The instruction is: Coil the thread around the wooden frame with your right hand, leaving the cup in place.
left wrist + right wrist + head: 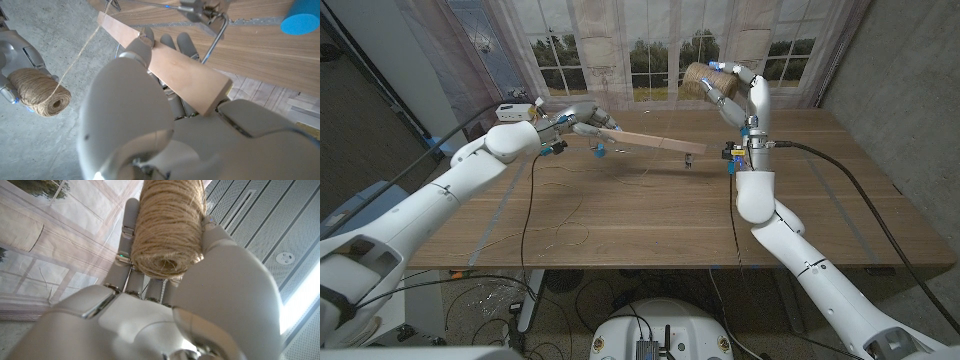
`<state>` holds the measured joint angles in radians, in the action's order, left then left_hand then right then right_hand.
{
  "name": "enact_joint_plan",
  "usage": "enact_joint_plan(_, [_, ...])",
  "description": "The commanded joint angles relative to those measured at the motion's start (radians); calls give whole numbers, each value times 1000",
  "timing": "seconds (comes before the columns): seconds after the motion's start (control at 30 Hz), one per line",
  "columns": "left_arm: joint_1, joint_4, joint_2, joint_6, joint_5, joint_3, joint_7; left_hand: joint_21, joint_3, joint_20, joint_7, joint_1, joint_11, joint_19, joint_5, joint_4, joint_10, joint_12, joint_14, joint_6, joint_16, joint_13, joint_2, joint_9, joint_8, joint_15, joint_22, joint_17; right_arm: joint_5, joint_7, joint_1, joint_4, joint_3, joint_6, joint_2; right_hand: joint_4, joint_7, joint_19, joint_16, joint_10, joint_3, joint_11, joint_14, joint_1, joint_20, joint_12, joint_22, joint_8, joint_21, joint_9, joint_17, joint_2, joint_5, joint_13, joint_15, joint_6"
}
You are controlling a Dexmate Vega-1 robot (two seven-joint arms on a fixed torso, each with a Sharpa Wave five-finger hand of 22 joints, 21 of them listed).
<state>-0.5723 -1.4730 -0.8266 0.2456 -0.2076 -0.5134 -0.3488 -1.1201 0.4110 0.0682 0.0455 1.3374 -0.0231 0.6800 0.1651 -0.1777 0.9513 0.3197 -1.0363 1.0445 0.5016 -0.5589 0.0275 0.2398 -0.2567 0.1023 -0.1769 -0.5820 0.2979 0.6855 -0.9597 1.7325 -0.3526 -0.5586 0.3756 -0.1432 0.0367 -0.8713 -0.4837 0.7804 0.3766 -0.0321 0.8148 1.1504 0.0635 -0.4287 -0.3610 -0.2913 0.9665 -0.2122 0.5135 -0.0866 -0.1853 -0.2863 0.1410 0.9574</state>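
Up in the middle of the head view, the wooden frame (655,143) is a long flat strip held above the table (650,215), its long axis running from the upper left toward the right and sloping slightly downward, with its free end pointing to picture right. Its left end sits in the left hand (582,118), whose fingers are closed around the wood; the left wrist view shows the strip (170,67) crossing the palm with fingers (185,45) wrapped behind it. The right hand (732,88) is raised at the upper right of the head view, clasping the spool of thread (700,80); in the right wrist view its fingers (131,217) cradle the wound twine (170,225). A thin strand (80,52) runs from the spool (37,92) to the strip's far end.
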Motion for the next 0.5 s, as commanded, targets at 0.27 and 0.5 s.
enact_joint_plan(0.27, [5, 23, -17, 41, -44, 6, -72, -9, 27, 68, 26, 85, 0, -5, 7, 15, 9, -5, -77, 38, 5, -9, 92, 2, 2, 118, -2, -7, -29, -84, 125, -2, 18, 86, 3, 3, 2, 54, 4, 3, 3, -3, 247, 262, 143, 2, -1, 4, 16, -2, 3, 252, -4, -5, -373, 10])
enact_joint_plan(0.5, [-1, 44, -18, 67, -83, 18, -99, -12, 29, 68, 28, 86, 2, -7, 7, 14, 8, -9, -77, 36, 4, -11, 91, 4, 4, 119, -2, -9, -74, -95, 160, -31, 21, 142, 1, 3, 2, 56, 7, 5, 3, -1, 247, 263, 143, 2, 1, 6, 21, -2, 3, 252, -4, -6, -373, 11])
